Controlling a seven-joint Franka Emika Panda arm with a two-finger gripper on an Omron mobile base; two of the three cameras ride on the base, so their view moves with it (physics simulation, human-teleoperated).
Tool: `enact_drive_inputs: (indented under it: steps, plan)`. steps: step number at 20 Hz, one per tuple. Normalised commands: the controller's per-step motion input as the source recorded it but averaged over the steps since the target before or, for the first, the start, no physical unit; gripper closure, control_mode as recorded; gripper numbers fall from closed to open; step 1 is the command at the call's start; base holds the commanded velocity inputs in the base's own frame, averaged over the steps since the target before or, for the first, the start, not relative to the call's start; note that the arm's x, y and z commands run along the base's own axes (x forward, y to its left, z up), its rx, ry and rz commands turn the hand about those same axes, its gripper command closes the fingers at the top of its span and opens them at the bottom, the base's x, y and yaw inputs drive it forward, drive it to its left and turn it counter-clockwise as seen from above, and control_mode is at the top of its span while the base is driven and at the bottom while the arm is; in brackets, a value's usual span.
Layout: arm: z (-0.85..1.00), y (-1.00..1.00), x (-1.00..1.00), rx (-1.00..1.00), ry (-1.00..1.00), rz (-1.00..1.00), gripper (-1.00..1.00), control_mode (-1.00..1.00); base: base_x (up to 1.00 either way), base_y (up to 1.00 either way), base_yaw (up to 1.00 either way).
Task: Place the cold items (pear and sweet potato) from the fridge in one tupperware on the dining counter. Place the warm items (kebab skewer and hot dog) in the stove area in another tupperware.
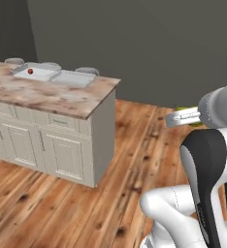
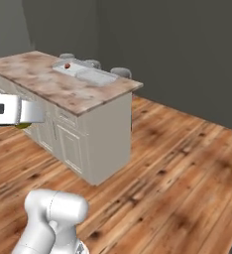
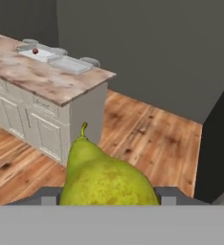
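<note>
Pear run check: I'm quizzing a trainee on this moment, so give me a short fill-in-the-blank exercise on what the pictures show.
1. The gripper is shut on a yellow-green ____.
2. The two tupperware containers sit on a counter with a ____-patterned top.
3. One tupperware already holds a small ____ item.
4. The floor around the counter is made of ____ planks.

Missing words: pear; marble; red; wooden

Arm raised, wrist level; fingers (image 3: 47, 195) clamped either side of pear (image 3: 104, 177).
</note>
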Motion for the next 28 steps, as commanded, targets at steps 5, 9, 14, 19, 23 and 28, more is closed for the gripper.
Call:
enact_drive_inputs:
  steps: [5,9,14,19,23,28]
  plan:
    - [0.00,0.00,0.00,0.00,0.00,0.00,1.00,1.00,1.00,-1.00,0.00]
    - [0.00,0.00,0.00,0.00,0.00,0.00,1.00,1.00,1.00,-0.99,0.00]
    - [0.00,0.00,0.00,0.00,0.00,0.00,1.00,1.00,1.00,-0.93,0.00]
    - [0.00,0.00,0.00,0.00,0.00,0.00,1.00,1.00,1.00,-0.71,0.02]
    - [0.00,0.00,0.00,0.00,0.00,0.00,1.00,1.00,1.00,-0.57,0.16]
    - [0.00,0.00,0.00,0.00,0.00,0.00,1.00,1.00,1.00,-0.51,0.26]
